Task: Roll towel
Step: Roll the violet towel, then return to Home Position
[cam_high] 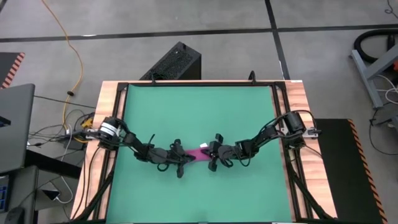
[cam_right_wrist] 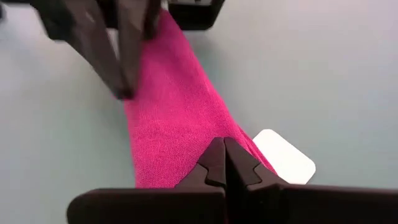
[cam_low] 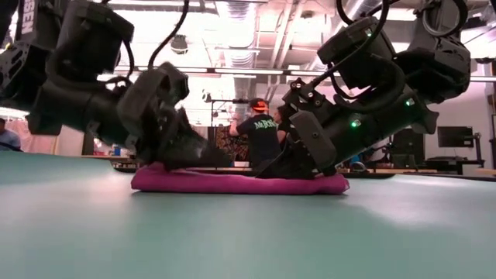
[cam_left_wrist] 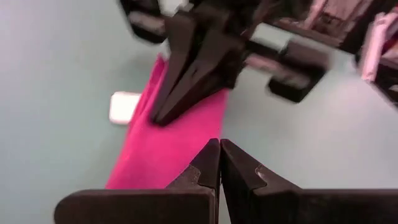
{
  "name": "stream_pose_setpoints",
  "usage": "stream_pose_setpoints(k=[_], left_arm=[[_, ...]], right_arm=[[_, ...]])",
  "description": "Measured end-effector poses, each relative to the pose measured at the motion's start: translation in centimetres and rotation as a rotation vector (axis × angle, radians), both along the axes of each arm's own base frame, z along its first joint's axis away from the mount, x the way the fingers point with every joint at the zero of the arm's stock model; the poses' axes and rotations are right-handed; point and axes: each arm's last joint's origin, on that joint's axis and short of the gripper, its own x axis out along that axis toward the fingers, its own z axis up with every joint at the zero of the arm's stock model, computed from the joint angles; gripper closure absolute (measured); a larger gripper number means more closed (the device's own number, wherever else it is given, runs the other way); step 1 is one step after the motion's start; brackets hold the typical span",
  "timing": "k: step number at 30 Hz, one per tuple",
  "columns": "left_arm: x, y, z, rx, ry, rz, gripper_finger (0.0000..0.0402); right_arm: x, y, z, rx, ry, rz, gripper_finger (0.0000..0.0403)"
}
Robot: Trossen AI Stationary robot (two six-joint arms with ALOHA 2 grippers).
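The towel [cam_low: 240,183] is a narrow magenta strip, folded lengthwise, lying flat on the green mat [cam_high: 199,112] between my two grippers. Its white tag [cam_right_wrist: 283,155] lies on the mat beside one long edge. My left gripper [cam_low: 203,161] comes in from the table's left, shut, over the towel's left part. My right gripper [cam_low: 273,172] comes in from the table's right, shut, over its right part. In the high view only a small patch of the towel [cam_high: 200,152] shows between the two hands. My left gripper holds its shut fingertips a little above the towel's top near one long edge [cam_right_wrist: 132,102], over the strip's left part, slanting down from the table's left. The towel lies flat on the mat under it. My right gripper sets its shut fingertips on the towel's top at the edge beside the tag [cam_left_wrist: 163,124], on the strip's right part, slanting down from the table's right. The towel stays flat on the mat there.
The wooden table frame [cam_high: 292,124] borders the mat on both sides. A black box [cam_high: 174,62] stands on the floor beyond the far edge. A person [cam_low: 260,136] stands in the room behind the table. Bare mat lies near and far of the towel.
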Motion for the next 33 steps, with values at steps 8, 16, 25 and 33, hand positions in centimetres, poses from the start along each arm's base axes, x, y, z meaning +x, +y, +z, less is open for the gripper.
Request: stream_pose_setpoints(k=[8,16,25,33], left_arm=[[-0.4,0.1,4.3,0.055,-0.012,-0.008,0.0401],[-1.8,0.7,7.6,0.122,0.059,0.012,0.0402],[-2.5,1.0,8.9,0.151,0.075,0.016,0.0401],[-2.6,1.0,9.3,0.176,0.057,0.006,0.0402]], right_arm=[[0.1,0.0,0.2,0.008,-0.042,0.001,0.0392],[0.6,0.0,1.1,0.009,-0.138,0.014,0.0374],[1.0,-0.2,3.6,0.000,-0.227,0.022,0.0357],[0.0,-0.2,10.2,-0.076,-0.381,0.087,0.0356]])
